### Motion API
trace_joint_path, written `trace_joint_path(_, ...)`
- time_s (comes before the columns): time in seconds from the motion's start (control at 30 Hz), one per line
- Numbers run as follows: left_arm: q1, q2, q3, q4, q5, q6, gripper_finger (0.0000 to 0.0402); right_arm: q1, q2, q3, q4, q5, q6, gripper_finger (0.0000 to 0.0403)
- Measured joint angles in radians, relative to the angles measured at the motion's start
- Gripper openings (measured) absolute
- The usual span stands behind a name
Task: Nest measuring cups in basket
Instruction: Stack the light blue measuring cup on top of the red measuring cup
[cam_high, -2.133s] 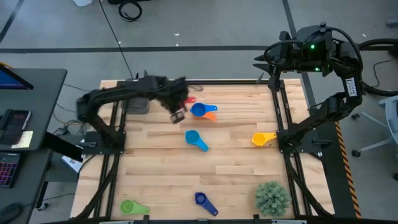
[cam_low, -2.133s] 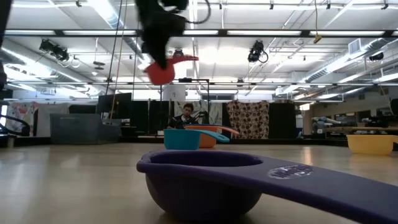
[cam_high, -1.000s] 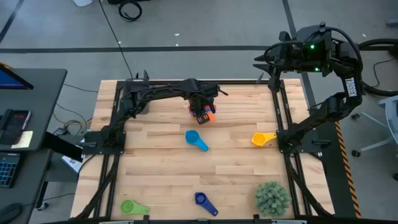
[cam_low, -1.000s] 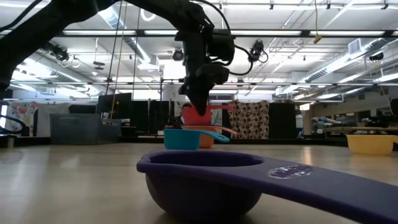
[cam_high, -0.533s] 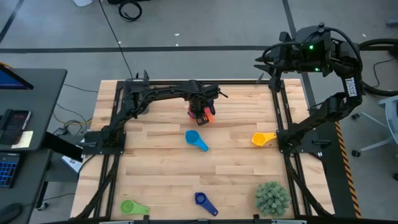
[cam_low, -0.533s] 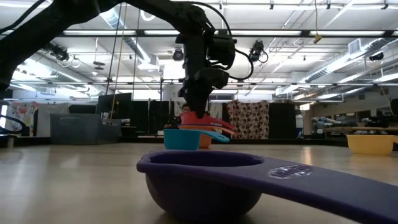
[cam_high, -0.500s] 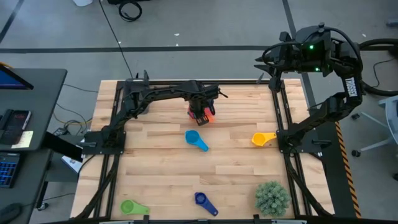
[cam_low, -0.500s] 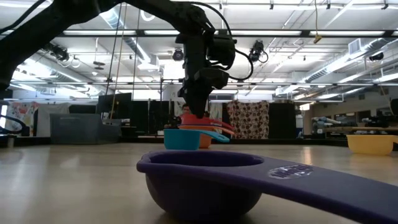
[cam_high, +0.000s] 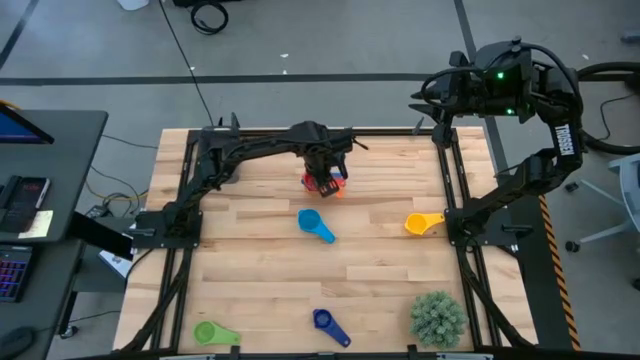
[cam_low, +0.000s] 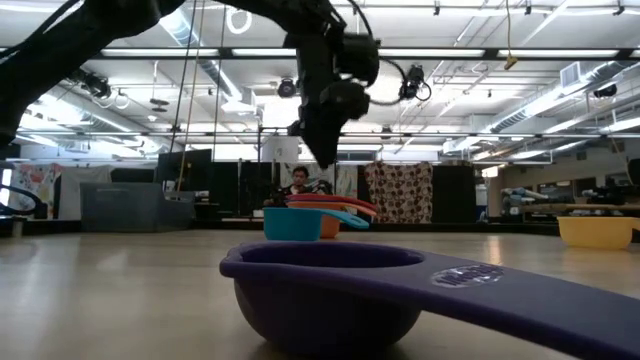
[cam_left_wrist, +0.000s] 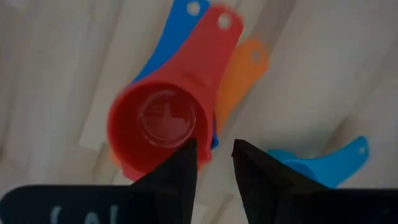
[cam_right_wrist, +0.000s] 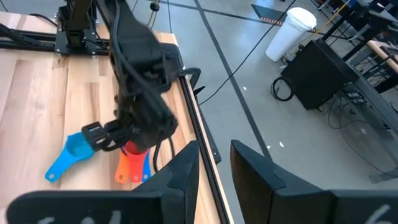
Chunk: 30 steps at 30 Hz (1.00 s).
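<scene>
A red measuring cup (cam_left_wrist: 158, 124) sits nested in a blue cup, which sits on an orange one; their handles fan out side by side. This stack (cam_high: 325, 183) rests on the table's far middle. My left gripper (cam_left_wrist: 214, 158) hangs open just above the stack (cam_low: 322, 208), pointing down, with nothing between its fingers. A light blue cup (cam_high: 315, 224), a yellow one (cam_high: 422, 223), a dark blue one (cam_high: 330, 324) and a green one (cam_high: 214, 333) lie apart on the table. My right gripper (cam_right_wrist: 214, 168) waits open, raised over the far right corner. The basket stands at the far left.
A spiky green plant ball (cam_high: 438, 317) stands at the near right corner. My left arm (cam_high: 250, 148) stretches along the far edge. The dark blue cup (cam_low: 330, 290) fills the front of the low view. Bare wood lies between the scattered cups.
My left gripper has set the red cup down into the blue and orange cups, let go of it, and risen straight up. The red cup stays nested in the stack.
</scene>
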Motion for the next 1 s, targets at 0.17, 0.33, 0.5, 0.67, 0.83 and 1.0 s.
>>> trace_joint_path(0.17, 0.013, 0.0, 0.145, -0.079, -0.004, 0.026, 0.0108, 0.0, 0.001, -0.035, -0.01, -0.03, 0.058, 0.0096)
trace_joint_path(0.33, 0.038, -0.067, 0.169, -0.176, -0.012, 0.033, 0.0108, 0.0, 0.001, -0.079, -0.061, -0.034, 0.066, 0.0096)
trace_joint_path(0.5, 0.055, -0.186, 0.165, -0.277, -0.026, 0.004, 0.0107, 0.0, 0.0, -0.11, -0.116, -0.043, 0.074, 0.0096)
trace_joint_path(0.67, 0.05, -0.316, 0.165, -0.291, -0.028, -0.018, 0.0107, 0.0, 0.0, -0.143, -0.117, -0.163, 0.121, 0.0096)
trace_joint_path(0.83, 0.045, -0.438, 0.165, -0.291, -0.027, -0.077, 0.0107, 0.0, 0.0, -0.189, -0.118, -0.25, 0.124, 0.0096)
trace_joint_path(1.0, 0.027, -0.529, 0.165, -0.291, -0.028, -0.105, 0.0107, 0.002, 0.0, -0.264, -0.117, -0.265, 0.124, 0.0096)
